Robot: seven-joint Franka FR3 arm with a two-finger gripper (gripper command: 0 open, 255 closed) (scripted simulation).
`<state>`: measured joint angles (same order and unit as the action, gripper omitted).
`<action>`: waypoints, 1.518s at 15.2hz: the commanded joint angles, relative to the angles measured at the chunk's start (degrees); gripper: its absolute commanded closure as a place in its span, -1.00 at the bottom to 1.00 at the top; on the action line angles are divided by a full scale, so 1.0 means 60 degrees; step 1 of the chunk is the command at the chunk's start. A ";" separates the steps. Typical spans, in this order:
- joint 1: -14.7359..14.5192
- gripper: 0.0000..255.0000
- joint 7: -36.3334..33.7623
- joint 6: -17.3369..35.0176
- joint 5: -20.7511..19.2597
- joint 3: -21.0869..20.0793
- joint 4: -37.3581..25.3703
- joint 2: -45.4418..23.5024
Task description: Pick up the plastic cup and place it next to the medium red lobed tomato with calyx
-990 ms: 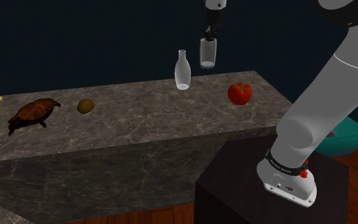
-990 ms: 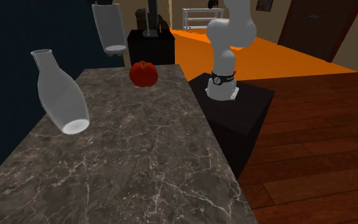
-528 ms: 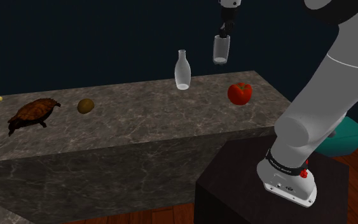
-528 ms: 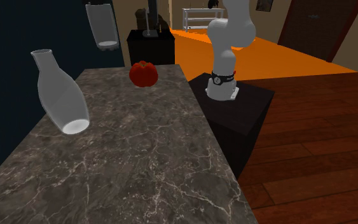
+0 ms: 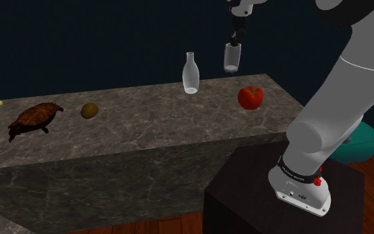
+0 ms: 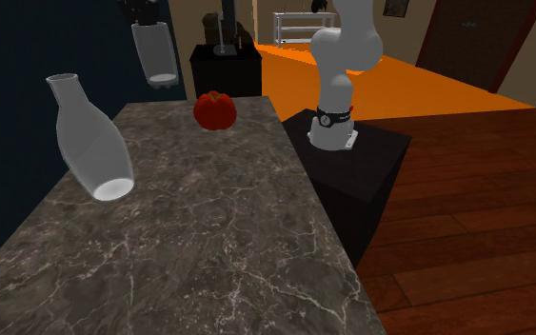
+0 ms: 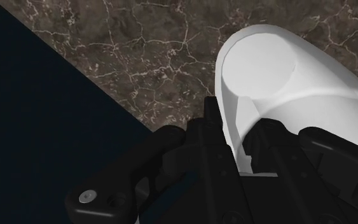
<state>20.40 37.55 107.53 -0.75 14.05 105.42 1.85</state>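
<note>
While gripper (image 5: 235, 41) clasps cup (image 5: 231, 58) — marbled counter (image 5: 145, 123), plank floor (image 6: 466, 219)

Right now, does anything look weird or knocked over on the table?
Nothing is spilled or knocked over. The bottle stands upright. The one odd sight is a turtle on the counter near a small brown fruit. The cup is in the air, held by the tool.

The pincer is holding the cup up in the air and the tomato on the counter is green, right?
No, the tomato is red, not green; the shoulder view shows it. The pincer does hold the cup up in the air, and the tomato sits on the counter.
</note>
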 commanded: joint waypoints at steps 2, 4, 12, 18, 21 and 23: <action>-0.0002 1.00 -0.0007 0.0383 0.0007 -0.0002 0.0344 -0.0032; 0.0000 1.00 -0.0004 0.0636 0.0013 0.0001 0.0572 -0.0057; 0.0009 1.00 0.0027 0.1639 0.0059 0.0013 0.1396 -0.0241; 0.0018 1.00 0.0069 0.2384 0.0122 0.0022 0.1924 -0.0464; 0.0024 1.00 0.0097 0.2754 0.0164 0.0025 0.2160 -0.0603; 0.0028 1.00 0.0119 0.3000 0.0195 0.0026 0.2307 -0.0705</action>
<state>20.56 38.21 124.79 0.32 14.21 118.89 -2.07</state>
